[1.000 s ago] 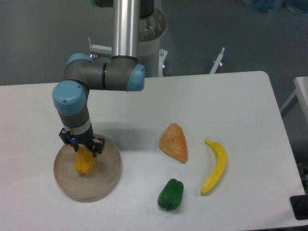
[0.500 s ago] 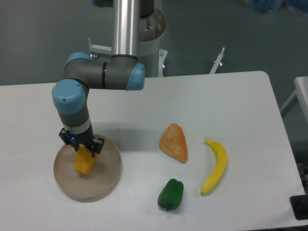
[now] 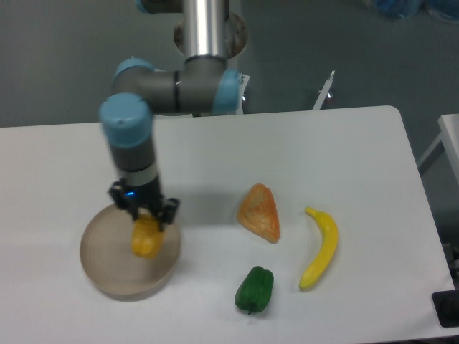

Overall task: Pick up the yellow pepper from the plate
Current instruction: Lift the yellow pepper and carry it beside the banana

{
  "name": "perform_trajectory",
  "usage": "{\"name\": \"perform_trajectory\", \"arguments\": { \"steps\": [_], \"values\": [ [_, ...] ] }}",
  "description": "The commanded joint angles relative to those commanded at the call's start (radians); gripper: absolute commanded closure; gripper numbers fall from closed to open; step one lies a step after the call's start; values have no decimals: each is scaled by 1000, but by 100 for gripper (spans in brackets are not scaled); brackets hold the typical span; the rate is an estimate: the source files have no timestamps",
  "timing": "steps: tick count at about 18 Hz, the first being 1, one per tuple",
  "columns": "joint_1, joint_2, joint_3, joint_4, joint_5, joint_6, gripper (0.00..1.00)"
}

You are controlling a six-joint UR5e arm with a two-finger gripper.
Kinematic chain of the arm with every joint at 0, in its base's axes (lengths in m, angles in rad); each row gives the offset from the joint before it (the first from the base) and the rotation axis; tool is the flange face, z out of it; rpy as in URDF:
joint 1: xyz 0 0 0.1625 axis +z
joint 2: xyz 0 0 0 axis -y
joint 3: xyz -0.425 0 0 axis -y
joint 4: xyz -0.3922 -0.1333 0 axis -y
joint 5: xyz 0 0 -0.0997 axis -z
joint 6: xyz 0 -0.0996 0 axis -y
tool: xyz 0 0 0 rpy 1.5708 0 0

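Camera view: one white table (image 3: 215,150) with five loose things on it, listed from the left.
Plate: one round beige-tan flat dish (image 3: 107,265) with a low rim, near the table's left front.
Pepper, yellow: one small blocky yellow-orange bell pepper (image 3: 145,238), over the plate's right part, clamped from above.
Gripper: one black two-finger gripper (image 3: 145,221), jaws clenched on the yellow pepper's top.
Orange piece: one lumpy triangular orange item (image 3: 260,212), mid-table.
Pepper, green: one dark green bell pepper (image 3: 254,289), near the front edge.
Banana: one long curved yellow banana (image 3: 320,247), furthest right.
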Motion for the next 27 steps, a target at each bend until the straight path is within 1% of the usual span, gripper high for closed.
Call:
{"name": "perform_trajectory", "arguments": {
  "steps": [2, 3, 6, 8, 10, 14, 16, 27],
  "values": [
    [63, 2, 5, -2, 0, 80, 53],
    [110, 2, 17, -3, 0, 138, 53],
    [166, -1, 22, 1, 26, 232, 53],
    [201, -12, 34, -2, 57, 336, 53],
    [209, -35, 60, -2, 57, 355, 53],
    [214, -109, 132, 4, 55, 355, 53],
    [214, -120, 147, 6, 57, 355, 53],
    [211, -135, 147, 6, 58, 346, 53]
  ]
}}
